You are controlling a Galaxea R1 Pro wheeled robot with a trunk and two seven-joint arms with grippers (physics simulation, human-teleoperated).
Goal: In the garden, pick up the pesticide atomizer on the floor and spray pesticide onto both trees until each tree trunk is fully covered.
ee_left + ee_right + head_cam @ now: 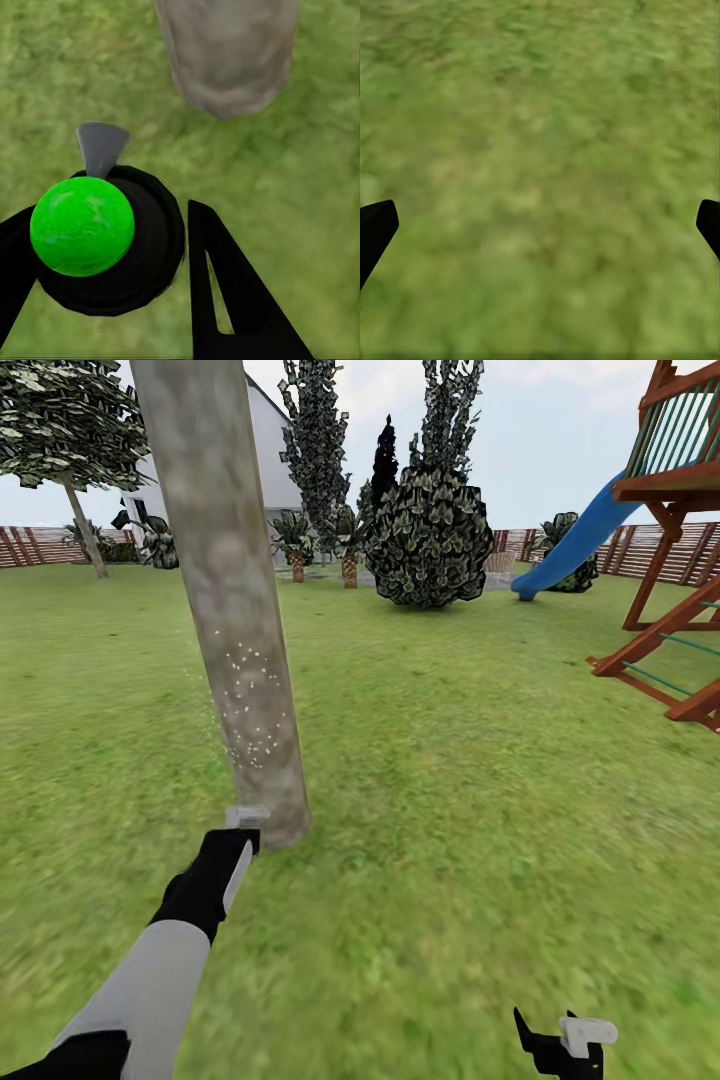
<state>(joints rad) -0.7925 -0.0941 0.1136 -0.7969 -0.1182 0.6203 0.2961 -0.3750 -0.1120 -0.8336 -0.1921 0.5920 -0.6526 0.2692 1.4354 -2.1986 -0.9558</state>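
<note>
While the left gripper (112,255) clamps the pesticide atomizer (101,236) just near of the tree trunk (225,610), pale spray specks (250,710) dot only the trunk's lower part. Good coverage likely means keeping the grey nozzle (101,146) aimed at the bark and sweeping upward, then around. The right gripper (540,221) hangs over the lawn (450,760), fingers spread, empty.
</note>
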